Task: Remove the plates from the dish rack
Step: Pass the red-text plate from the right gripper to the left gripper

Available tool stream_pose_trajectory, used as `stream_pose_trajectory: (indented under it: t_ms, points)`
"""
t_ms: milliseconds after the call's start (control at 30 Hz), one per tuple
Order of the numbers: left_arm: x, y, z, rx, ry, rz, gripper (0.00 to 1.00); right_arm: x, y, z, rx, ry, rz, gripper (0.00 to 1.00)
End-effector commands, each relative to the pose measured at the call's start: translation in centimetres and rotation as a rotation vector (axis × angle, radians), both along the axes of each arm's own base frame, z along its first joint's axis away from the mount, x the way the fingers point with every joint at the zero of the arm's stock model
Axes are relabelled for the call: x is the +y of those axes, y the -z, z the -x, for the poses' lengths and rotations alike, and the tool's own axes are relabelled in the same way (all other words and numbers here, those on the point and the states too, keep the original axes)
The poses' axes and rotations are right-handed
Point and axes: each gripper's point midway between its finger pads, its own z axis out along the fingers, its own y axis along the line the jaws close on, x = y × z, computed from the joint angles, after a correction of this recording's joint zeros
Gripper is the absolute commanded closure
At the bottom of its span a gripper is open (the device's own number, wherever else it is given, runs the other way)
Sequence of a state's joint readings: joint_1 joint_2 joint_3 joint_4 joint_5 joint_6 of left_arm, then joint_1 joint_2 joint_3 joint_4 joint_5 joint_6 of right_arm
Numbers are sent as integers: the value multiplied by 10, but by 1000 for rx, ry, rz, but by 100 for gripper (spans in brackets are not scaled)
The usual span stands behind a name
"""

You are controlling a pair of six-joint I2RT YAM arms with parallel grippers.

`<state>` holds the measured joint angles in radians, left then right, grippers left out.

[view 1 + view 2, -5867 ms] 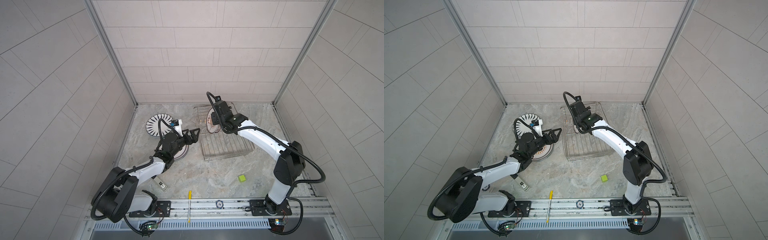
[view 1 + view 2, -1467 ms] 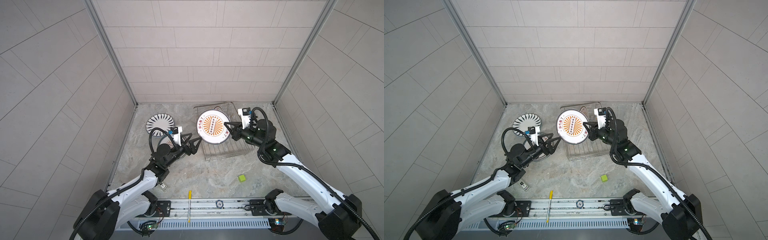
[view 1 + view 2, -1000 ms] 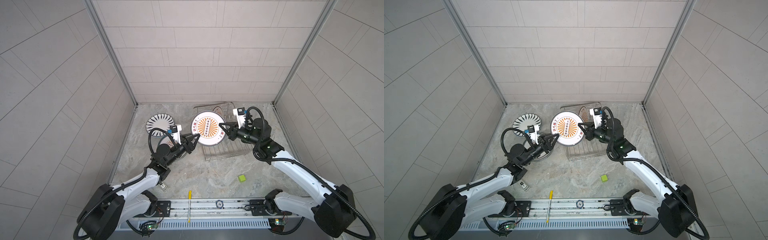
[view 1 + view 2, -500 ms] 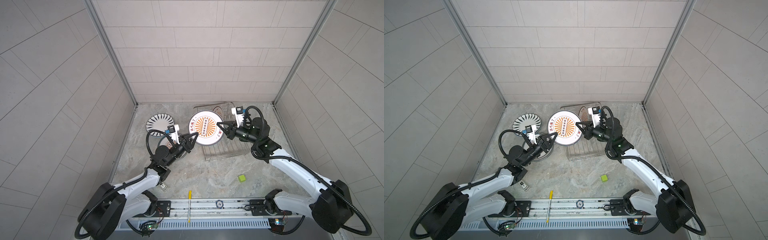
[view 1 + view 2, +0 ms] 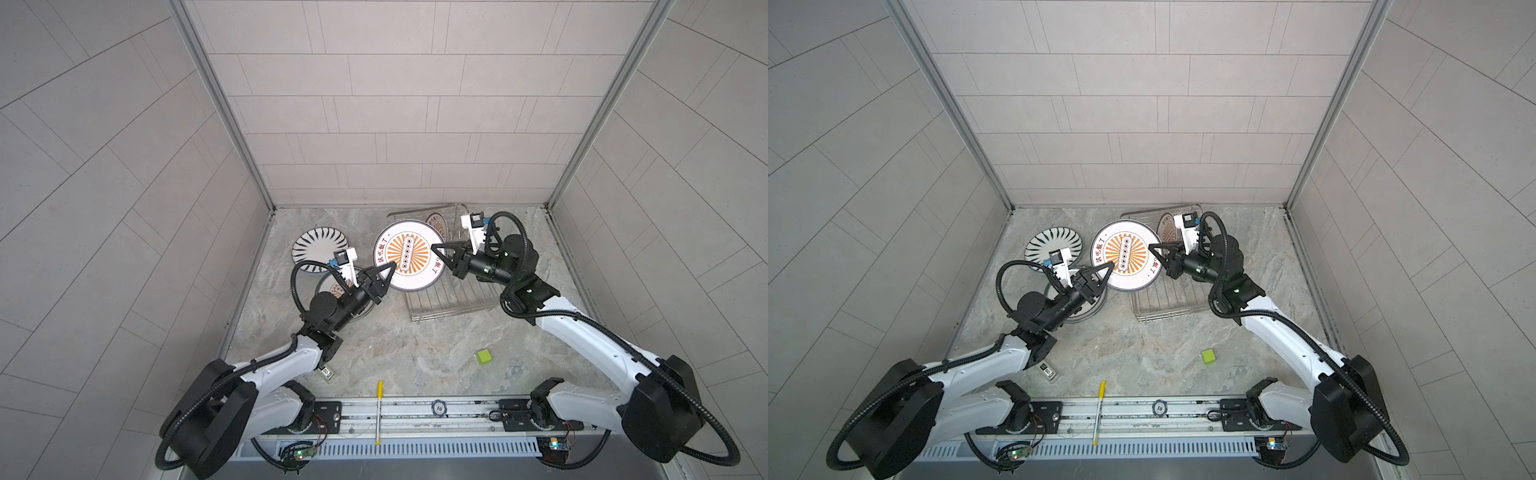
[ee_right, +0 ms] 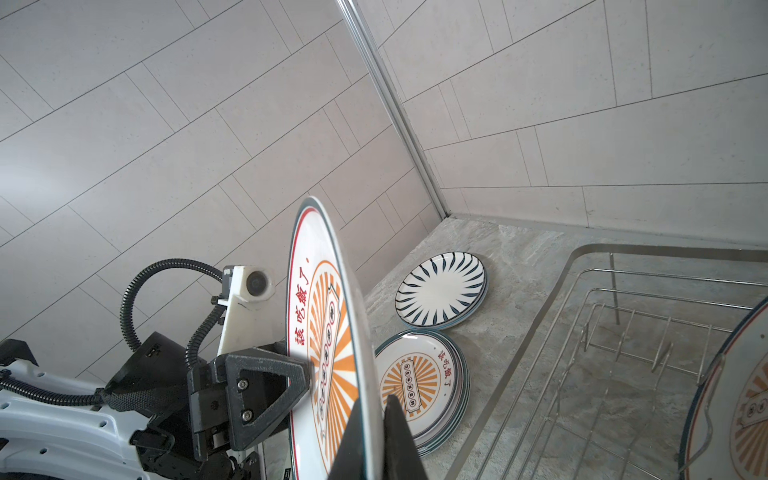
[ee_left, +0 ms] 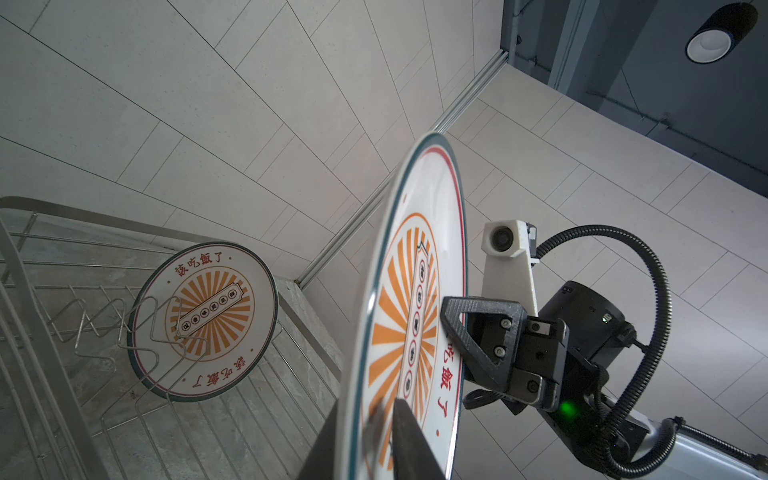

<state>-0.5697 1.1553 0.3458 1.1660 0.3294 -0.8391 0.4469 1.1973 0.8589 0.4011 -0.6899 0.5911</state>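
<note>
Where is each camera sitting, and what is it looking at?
Top views: high above the front, looking down at the table; left arm and right arm show.
Left wrist: on the left arm, looking past the left claw at the sunburst plate, right claw, dish rack.
Right wrist: on the right arm, looking past the right claw at that plate, left claw, stacked plates.
Shared: both wrist views see that plate.

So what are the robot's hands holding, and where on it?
The orange plate, held by its rim: the right gripper pinches one side, and the left gripper grips the opposite side.
</note>
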Motion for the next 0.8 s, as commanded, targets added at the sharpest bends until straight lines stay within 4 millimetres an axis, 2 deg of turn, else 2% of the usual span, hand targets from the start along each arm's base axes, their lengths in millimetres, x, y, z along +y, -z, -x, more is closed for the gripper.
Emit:
stream_pose_trajectory:
  t_ms: [0,167,267,433,533,633,767]
  points:
    - [0,-17,9,-57,29,52,80,5,-7,1,-26,-23,-17,100]
    - [0,-17,9,-56,31,59,93,8,1,-4,-4,-17,4,100]
    - [1,-13,6,-43,19,54,94,9,4,-5,1,-10,22,100]
    - [2,-13,5,-41,9,61,97,11,9,-7,13,4,52,91]
    - [10,-6,-2,-16,-50,54,97,12,10,-7,14,6,59,86]
    - [15,3,-9,30,-98,35,100,13,11,-5,5,4,71,75]
    - [17,0,-7,17,-105,45,100,13,16,-4,0,23,111,55]
